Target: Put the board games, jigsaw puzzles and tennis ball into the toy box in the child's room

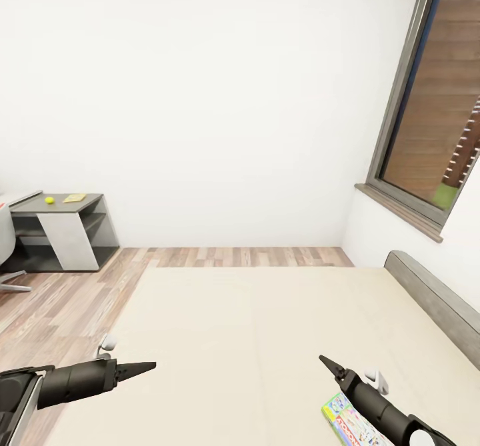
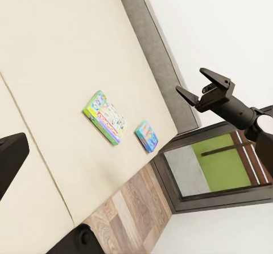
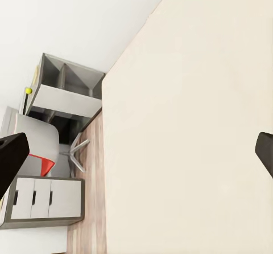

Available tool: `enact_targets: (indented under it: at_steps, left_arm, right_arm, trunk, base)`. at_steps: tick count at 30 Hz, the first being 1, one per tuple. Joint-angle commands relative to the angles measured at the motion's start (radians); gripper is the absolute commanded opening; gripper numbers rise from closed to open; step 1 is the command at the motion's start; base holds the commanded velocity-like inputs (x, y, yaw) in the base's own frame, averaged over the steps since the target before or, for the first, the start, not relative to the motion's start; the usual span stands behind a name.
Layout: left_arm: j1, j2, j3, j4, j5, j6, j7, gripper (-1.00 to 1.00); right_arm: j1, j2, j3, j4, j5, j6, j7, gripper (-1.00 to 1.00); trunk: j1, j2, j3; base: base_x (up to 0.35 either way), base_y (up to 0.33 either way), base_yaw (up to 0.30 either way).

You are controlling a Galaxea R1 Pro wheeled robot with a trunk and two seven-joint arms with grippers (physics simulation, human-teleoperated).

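Beige mattress of the bed (image 1: 253, 339) spreads right across the head view, grey headboard (image 1: 433, 299) running along its right side under the window (image 1: 433, 99). Left tool (image 1: 148, 366) comes in low from the left, fingers spread wide apart, hovering over the mattress edge with nothing between them. Right tool (image 1: 328, 365) pokes up from the lower right, and here the two fingers sit slightly apart, gripping nothing.

Just beside the right arm, at the bottom edge, there's a green-edged board game (image 1: 350, 423) lying flat on the mattress, partly hidden by the arm. The left wrist view gives it cleanly: the green-edged board game (image 2: 105, 117) flat on the bed, and near it the small blue board game (image 2: 147, 135), the two lying apart, both close to the headboard side. That same view catches the right tool (image 2: 200, 89) up in the air with its fingers clearly spread.

Over at the far left of the room stands the bench (image 1: 60, 229), its low dark-grey section against the white wall. On top sits the tennis ball (image 1: 49, 200), and near it a thin yellow flat item (image 1: 75, 197), too small to tell which toy. The right wrist view shows the ball (image 3: 28, 90) on that same bench, with white drawers (image 3: 40, 200) and a chair (image 3: 45, 146) alongside, wood-plank floor (image 1: 60, 306) below.
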Motion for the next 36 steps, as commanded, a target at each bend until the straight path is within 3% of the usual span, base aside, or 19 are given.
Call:
enact_targets:
  at_steps: [1,36]
  left_arm:
    - [-0.001,0.0,0.0,0.0,-0.001,0.01,-0.004,1.0]
    - [-0.001,0.0,0.0,0.0,-0.001,0.011,-0.004,1.0]
  right_arm:
    - [-0.001,0.0,-0.002,0.0,-0.004,0.008,0.001,1.0]
    - [-0.001,0.001,-0.002,0.0,-0.004,0.008,0.001,1.0]
  trunk:
    - [0.001,-0.002,-0.002]
    - [0.001,-0.002,-0.002]
  base:
    - [0.0,0.0,-0.002]
    - [0.0,-0.05,0.0]
